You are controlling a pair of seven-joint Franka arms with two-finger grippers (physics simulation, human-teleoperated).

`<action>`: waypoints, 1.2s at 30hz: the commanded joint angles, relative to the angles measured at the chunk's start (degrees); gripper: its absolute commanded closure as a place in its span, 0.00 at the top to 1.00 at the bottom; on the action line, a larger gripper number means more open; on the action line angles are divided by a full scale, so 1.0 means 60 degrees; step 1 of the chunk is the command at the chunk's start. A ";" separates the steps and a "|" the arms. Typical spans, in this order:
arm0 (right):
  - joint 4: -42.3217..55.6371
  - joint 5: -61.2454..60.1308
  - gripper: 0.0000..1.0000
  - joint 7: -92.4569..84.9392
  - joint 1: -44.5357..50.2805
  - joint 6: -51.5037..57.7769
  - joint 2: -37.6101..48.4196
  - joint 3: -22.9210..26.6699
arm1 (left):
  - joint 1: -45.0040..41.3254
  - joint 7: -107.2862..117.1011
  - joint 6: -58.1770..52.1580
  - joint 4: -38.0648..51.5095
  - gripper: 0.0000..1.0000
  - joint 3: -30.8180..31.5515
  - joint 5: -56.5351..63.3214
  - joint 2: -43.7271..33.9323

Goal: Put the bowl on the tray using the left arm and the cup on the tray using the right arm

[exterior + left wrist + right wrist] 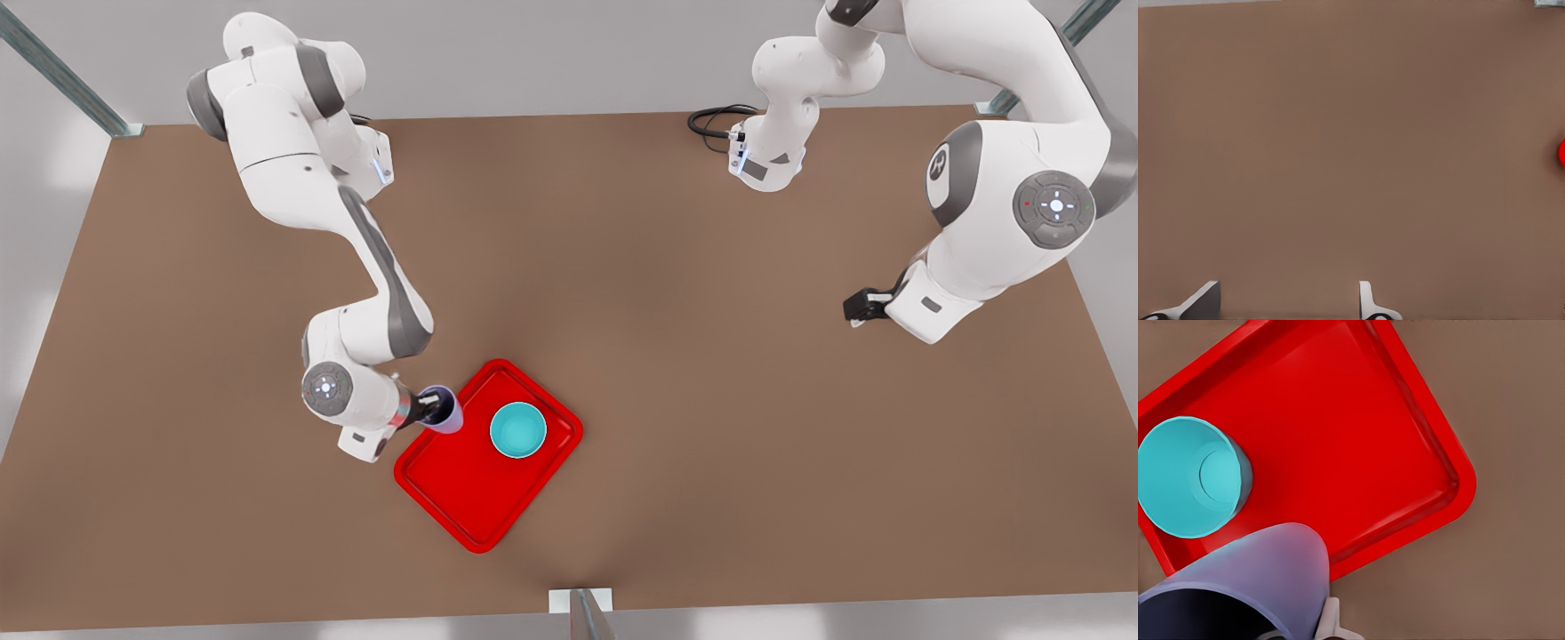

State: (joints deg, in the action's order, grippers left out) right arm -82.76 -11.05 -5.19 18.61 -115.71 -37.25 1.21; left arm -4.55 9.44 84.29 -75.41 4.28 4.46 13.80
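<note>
The right gripper was clamped on the small lavender tapered cup, lower-centre, over the rim of the large red rectangular tray. The glossy turquoise bowl sat inside. The left gripper waited far right, fingers spread.

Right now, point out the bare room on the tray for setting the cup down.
The tray is bare from the bowl to its near corner. The crowded spot is the far end, where the bowl sits and the right tool holds the cup at the rim. The left tool waits open, far away.
</note>
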 commanded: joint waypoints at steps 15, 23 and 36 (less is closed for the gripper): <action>0.2645 -0.0503 0.21 0.1787 0.0135 0.0681 -0.1877 0.0852 | -0.0003 0.0683 -0.0220 0.0000 1.00 0.0062 -0.0084 -0.0103; 0.3275 -0.0503 0.21 0.2051 0.0384 0.0681 -0.2741 0.0823 | -0.0004 0.0668 -0.0220 0.0015 1.00 0.0062 -0.0098 -0.0103; 0.3202 -0.0488 1.00 0.1934 0.0384 0.0505 -0.2756 0.0808 | -0.0018 0.0683 -0.0352 0.0015 1.00 0.0048 -0.0098 -0.0221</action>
State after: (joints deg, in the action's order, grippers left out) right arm -63.55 -13.97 6.47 20.93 -112.67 -53.84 6.05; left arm -4.63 13.51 82.18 -75.32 4.57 3.87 12.49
